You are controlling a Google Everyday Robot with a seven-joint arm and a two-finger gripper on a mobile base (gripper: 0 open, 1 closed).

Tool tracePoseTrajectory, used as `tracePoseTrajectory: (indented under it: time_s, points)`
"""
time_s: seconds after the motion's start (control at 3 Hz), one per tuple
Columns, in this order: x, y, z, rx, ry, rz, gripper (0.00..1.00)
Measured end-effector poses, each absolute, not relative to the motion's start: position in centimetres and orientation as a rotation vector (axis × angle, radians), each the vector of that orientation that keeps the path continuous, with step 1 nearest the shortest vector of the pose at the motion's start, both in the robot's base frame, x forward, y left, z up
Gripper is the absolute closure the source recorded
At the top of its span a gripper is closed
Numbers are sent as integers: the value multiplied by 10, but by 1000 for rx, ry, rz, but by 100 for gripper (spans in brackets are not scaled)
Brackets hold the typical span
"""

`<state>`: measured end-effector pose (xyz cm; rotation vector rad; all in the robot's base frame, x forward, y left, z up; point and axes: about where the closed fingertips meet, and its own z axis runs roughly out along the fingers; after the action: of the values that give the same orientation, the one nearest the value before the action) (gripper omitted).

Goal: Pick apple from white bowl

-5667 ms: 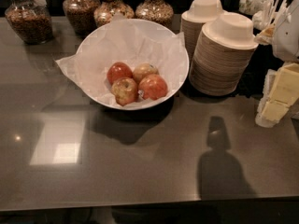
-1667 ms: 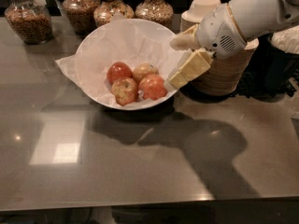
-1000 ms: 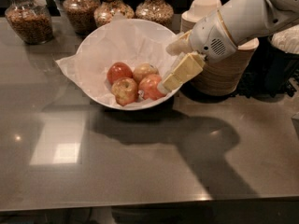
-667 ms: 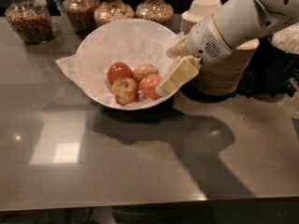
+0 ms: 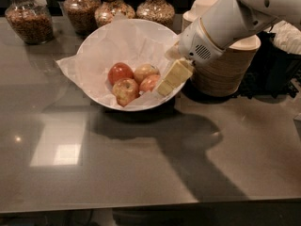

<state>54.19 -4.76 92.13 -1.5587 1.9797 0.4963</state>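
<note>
A dark grey, glossy counter (image 5: 117,182) fills the view. A bright square light reflection (image 5: 55,147) lies at 8 o'clock. Four glass jars (image 5: 29,18) of brown food line the back edge from 10 to 12 o'clock. Stacked paper bowls (image 5: 225,67) stand at 2 o'clock. A broad shadow (image 5: 197,149) falls toward 5 o'clock. The gripper (image 5: 167,81) hangs toward 1 o'clock.

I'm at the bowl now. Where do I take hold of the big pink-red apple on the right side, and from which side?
Grip the apple across its round middle, coming down from above and from its right, where the gripper hangs at the right rim of the white bowl. A yellower apple sits close behind it and another apple to its front-left, so only its top and right look free.
</note>
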Motion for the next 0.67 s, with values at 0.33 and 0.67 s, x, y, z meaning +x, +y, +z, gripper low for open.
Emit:
tracePoseTrajectory:
  time_s: [0.33, 0.67]
  points:
    - [548, -46, 926, -1564, 1974, 469, 25]
    - [554, -51, 933, -1555, 1971, 439, 24]
